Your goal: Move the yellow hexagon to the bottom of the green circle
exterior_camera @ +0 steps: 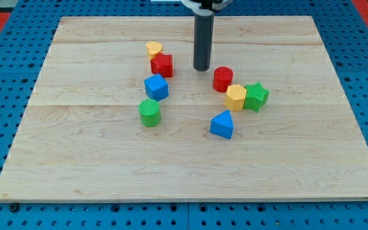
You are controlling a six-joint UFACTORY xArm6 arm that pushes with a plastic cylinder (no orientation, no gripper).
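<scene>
Yellow hexagon, touching green star at its 3 o'clock and well right of green circle: light, rigid, slides easily; needs pushing on its right face; no hand, tip at 11 o'clock.

The scene is being lit brightly and evenly, seemingly from overhead. Only short, soft shadows are being cast at the foot of each block, as beside the green circle and the blue triangle. A faint shadow is being thrown around my tip. A pale sheen is being reflected near the top of the wooden board, without harsh glare. The blocks are being rendered slightly soft, and the rod's upper end is being cropped and overexposed.
</scene>
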